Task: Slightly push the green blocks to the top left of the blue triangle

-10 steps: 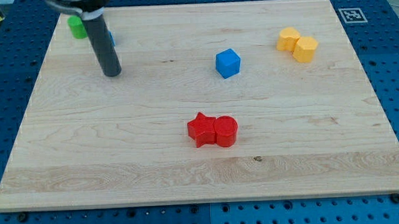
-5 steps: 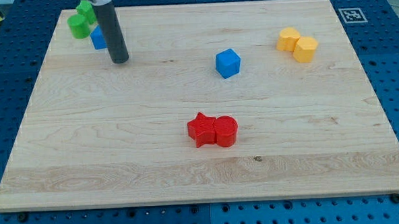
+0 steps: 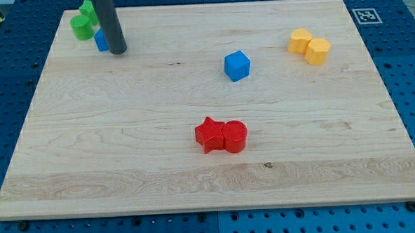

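Two green blocks [image 3: 84, 22] sit touching each other near the board's top left corner. A blue block, the triangle [image 3: 102, 39], lies just below and right of them, half hidden by my rod. My tip [image 3: 118, 51] rests on the board right beside the blue triangle, on its right and lower side, below and right of the green blocks.
A blue cube [image 3: 237, 65] sits near the middle top. Two yellow blocks [image 3: 310, 46] touch at the upper right. A red star [image 3: 209, 135] and a red cylinder [image 3: 234, 137] touch at the lower middle. The wooden board [image 3: 210, 186] lies on a blue pegboard.
My tip moved up and slightly left over the last second, ending against the blue triangle's right side. One green block and more of the blue triangle came into view as the rod shifted.
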### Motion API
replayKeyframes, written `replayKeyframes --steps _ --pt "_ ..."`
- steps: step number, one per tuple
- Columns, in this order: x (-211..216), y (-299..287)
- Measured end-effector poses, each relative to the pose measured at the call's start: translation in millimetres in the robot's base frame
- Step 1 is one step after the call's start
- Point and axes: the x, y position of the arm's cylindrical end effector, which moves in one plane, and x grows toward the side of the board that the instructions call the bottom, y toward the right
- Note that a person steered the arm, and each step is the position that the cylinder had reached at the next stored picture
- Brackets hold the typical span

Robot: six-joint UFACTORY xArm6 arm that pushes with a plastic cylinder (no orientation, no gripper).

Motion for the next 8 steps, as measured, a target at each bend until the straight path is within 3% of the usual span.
replayKeyframes --steps 8 --pt "-5 -39"
